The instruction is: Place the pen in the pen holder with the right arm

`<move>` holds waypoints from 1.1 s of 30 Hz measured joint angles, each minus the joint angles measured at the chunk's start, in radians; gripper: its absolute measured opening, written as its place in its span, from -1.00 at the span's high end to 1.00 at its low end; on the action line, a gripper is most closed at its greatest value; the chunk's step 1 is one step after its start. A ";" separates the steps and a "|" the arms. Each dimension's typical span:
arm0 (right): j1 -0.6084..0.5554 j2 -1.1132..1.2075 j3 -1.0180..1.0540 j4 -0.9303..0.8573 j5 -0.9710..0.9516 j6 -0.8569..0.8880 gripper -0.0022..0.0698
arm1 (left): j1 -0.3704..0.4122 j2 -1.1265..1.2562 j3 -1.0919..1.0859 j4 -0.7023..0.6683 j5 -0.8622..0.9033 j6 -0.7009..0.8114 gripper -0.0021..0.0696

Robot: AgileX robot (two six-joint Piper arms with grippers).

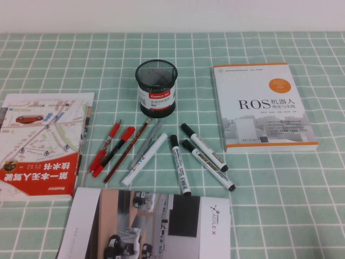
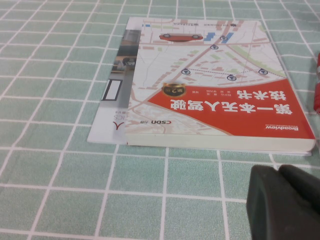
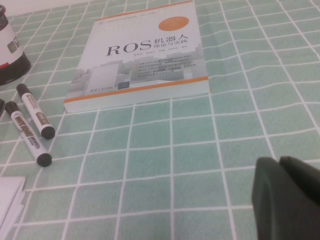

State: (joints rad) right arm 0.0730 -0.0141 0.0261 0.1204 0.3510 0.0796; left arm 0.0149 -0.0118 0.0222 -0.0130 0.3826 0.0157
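We see our clenched, empty right gripper (image 3: 287, 192) near-right of the pen (image 1: 204, 139), whose long axis runs far-left to near-right, below the pen holder (image 1: 157, 87).

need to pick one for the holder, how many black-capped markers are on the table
3, side by side right of the all-white marker, in front of the pen holder: left one, middle one, and right one nearest the ROS book. None looks hidden.

A green-checked table (image 1: 302, 194) carries the pen holder (image 1: 157, 87), pens (image 1: 180, 156), books (image 1: 262, 108) and a brochure (image 1: 151, 224).
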 joint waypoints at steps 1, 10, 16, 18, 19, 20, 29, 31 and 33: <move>0.000 0.000 0.000 0.000 0.000 0.000 0.99 | 0.000 0.000 0.000 0.000 0.000 0.000 0.95; 0.000 0.000 0.000 0.000 0.000 0.000 0.99 | 0.000 0.000 0.000 0.000 0.000 0.000 0.95; 0.000 0.000 0.000 0.000 0.000 0.000 0.99 | 0.000 0.000 0.000 0.000 0.000 0.000 0.95; 0.000 0.000 0.000 0.000 0.000 0.000 0.99 | 0.000 0.000 0.000 0.000 0.000 0.000 0.95; 0.000 0.000 0.000 0.000 0.000 0.000 0.99 | 0.000 0.000 0.000 0.000 0.000 0.000 0.95; 0.000 0.000 0.000 0.000 0.000 0.000 0.99 | 0.000 0.000 0.000 0.000 0.000 0.000 0.95; 0.000 0.000 0.002 0.014 -0.147 0.000 0.99 | 0.000 0.000 0.000 0.000 0.000 0.000 0.95; 0.000 0.000 0.002 0.014 -0.243 0.000 0.99 | 0.000 0.000 0.000 0.000 0.000 0.000 0.95; 0.000 0.000 0.004 0.015 -0.345 0.000 0.99 | 0.000 0.000 0.000 0.000 0.000 0.000 0.95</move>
State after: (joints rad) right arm 0.0730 -0.0141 0.0300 0.1356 0.0060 0.0796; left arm 0.0149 -0.0118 0.0222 -0.0130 0.3826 0.0157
